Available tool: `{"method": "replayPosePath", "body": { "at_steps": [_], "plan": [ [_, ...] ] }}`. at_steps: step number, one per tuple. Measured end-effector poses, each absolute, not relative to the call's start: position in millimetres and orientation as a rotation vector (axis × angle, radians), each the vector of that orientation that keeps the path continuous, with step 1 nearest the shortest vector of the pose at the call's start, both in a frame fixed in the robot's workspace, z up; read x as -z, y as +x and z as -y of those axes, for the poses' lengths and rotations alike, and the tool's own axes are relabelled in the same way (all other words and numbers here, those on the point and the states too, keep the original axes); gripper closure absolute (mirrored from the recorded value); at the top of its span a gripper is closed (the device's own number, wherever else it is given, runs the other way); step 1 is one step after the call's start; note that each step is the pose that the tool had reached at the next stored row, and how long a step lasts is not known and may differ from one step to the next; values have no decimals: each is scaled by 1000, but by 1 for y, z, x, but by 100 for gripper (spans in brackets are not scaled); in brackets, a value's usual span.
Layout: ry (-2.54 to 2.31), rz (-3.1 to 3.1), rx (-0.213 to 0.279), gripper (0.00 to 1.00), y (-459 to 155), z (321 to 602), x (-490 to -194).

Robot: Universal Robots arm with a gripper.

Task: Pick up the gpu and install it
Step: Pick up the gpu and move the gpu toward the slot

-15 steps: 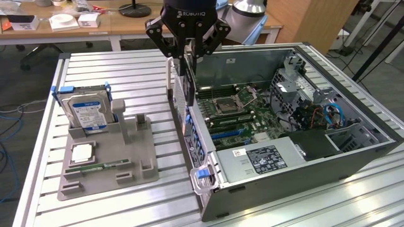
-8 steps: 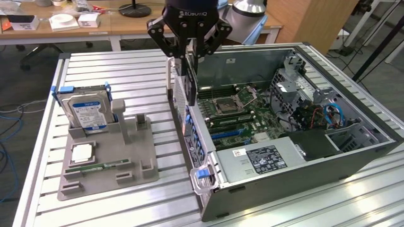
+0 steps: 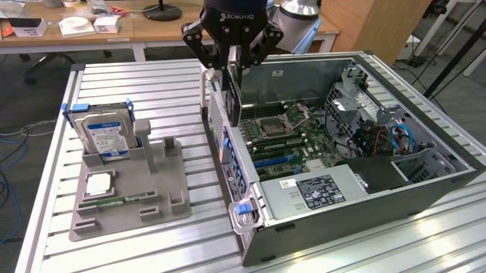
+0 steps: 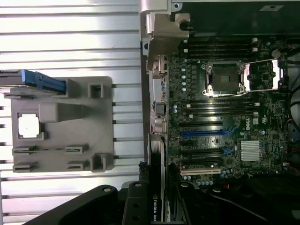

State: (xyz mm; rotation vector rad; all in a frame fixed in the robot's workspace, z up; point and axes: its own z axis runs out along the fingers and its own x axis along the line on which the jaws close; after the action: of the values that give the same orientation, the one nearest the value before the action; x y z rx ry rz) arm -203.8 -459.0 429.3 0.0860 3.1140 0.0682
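The pincer (image 3: 232, 58) is clamping the top edge of the gpu (image 3: 232, 99), jaws closed on it; the card is hanging upright and edge-on, above the rear wall of the open computer case (image 3: 365, 222), with its black side facing nine o'clock in the exterior view. In the wrist view the gpu (image 4: 158, 206) is running along the rear edge of the motherboard (image 4: 225, 117), beside the expansion slots (image 4: 201, 133) and not yet in one.

By my judgement the pick-up is done and the install step is in hand; seating is calling for the card's lower edge to line up over a slot, with the bracket meeting the rear wall squarely.

The air above the board is looking open; the case walls are hemming it on all sides, and the drive cage and cables (image 3: 387, 136) are crowding three o'clock. The grey tray (image 3: 129, 219) and hard drive (image 3: 106, 133) are sitting on the table (image 3: 136, 79), well apart toward eight o'clock.
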Motion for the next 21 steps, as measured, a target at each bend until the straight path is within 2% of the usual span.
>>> {"method": "replayPosePath", "body": {
  "at_steps": [21],
  "plan": [
    [77, -3114, -68, 74, -187, 459, -429]
  ]
}}
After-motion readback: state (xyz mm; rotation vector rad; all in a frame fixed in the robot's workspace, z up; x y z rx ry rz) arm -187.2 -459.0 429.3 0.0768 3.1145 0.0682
